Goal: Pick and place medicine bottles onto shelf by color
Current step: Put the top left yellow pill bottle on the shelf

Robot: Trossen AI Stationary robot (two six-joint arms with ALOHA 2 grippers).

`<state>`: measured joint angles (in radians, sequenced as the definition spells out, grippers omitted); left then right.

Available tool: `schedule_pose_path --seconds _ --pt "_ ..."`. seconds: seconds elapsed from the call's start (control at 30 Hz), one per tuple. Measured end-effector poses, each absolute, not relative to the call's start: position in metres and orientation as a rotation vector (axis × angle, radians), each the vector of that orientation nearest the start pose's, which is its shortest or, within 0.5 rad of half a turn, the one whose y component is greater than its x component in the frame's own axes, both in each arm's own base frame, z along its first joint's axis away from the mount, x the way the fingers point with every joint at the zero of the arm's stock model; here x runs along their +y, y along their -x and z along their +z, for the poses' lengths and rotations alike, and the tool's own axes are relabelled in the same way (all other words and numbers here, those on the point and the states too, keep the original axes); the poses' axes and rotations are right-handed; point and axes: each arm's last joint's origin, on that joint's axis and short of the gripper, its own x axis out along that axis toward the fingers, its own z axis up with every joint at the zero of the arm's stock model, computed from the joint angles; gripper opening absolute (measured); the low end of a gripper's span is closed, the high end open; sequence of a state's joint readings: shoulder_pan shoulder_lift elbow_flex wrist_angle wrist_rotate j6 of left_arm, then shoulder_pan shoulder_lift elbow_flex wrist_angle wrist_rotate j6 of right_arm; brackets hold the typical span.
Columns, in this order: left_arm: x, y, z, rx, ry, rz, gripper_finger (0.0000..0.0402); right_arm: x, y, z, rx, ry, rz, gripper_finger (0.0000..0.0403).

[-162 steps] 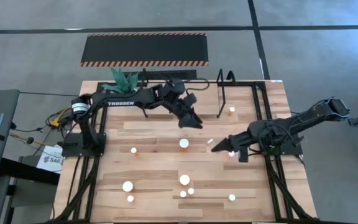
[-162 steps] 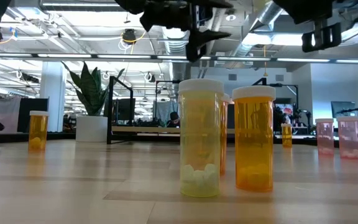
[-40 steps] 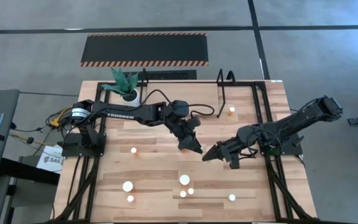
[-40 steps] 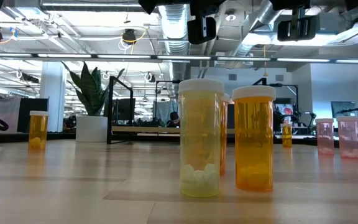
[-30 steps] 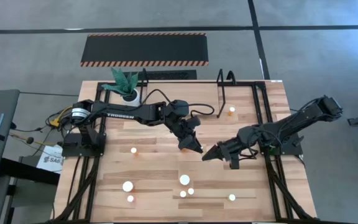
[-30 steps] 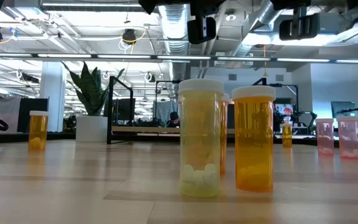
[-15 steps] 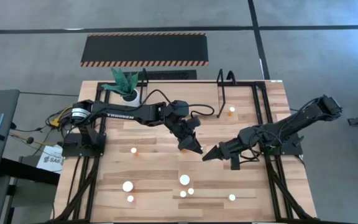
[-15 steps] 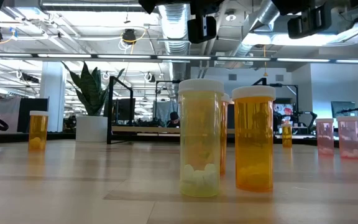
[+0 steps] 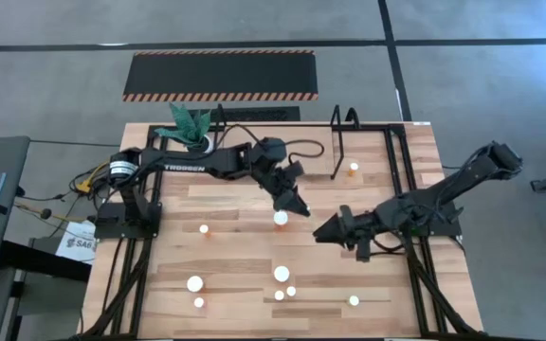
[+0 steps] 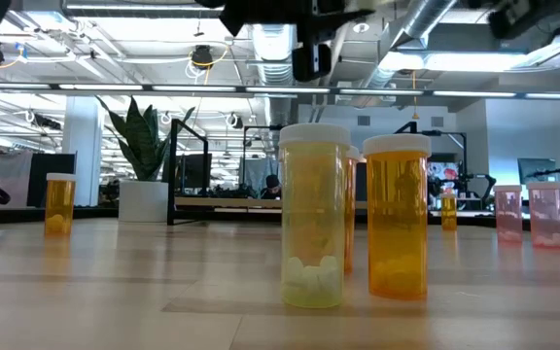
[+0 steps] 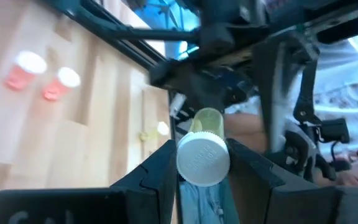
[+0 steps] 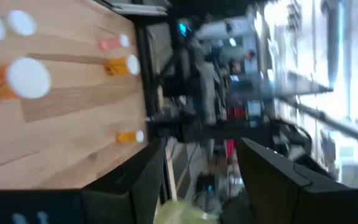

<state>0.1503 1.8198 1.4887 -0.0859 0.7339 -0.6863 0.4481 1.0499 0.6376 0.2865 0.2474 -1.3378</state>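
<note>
Presently the left gripper [image 11: 202, 163] clamps a white-capped yellow medicine bottle [image 11: 204, 149] above mid-table — a loose grip could drop it short of the light wooden shelf [image 9: 282, 180]; the right gripper [image 9: 320, 231] — empty, fingers apart — hovers near.

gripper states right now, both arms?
Left tool: shut on a yellow medicine bottle.
Right tool: open, holding nothing.
</note>
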Motion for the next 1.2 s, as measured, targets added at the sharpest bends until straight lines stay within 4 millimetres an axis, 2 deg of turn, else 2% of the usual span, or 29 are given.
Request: schedule_pose_path --seconds 0.2,0.4,0.63,0.8,0.97,1.2 --pt "0.080 -0.409 0.298 0.549 0.839 -0.334 0.0108 0.094 -0.187 0.289 0.026 1.211 0.192 0.0223" --pt "0.116 -0.399 0.294 0.547 0.868 -0.232 0.0108 0.069 -0.154 0.306 0.039 0.927 0.151 0.0223" --pt "0.154 -0.381 0.286 0.577 0.879 -0.089 0.0108 0.043 -0.121 0.313 0.008 0.643 0.275 0.0223" --pt "0.172 -0.369 0.279 0.615 0.821 0.021 0.0108 0.031 -0.104 0.305 0.040 0.564 0.325 0.0223" --pt "0.185 -0.363 0.276 0.622 0.737 0.117 0.0108 0.025 -0.089 0.310 -0.046 0.528 0.356 0.0223" --pt "0.198 -0.349 0.279 0.730 0.585 0.252 0.0108 0.021 -0.087 0.306 -0.017 0.524 0.343 0.0223"
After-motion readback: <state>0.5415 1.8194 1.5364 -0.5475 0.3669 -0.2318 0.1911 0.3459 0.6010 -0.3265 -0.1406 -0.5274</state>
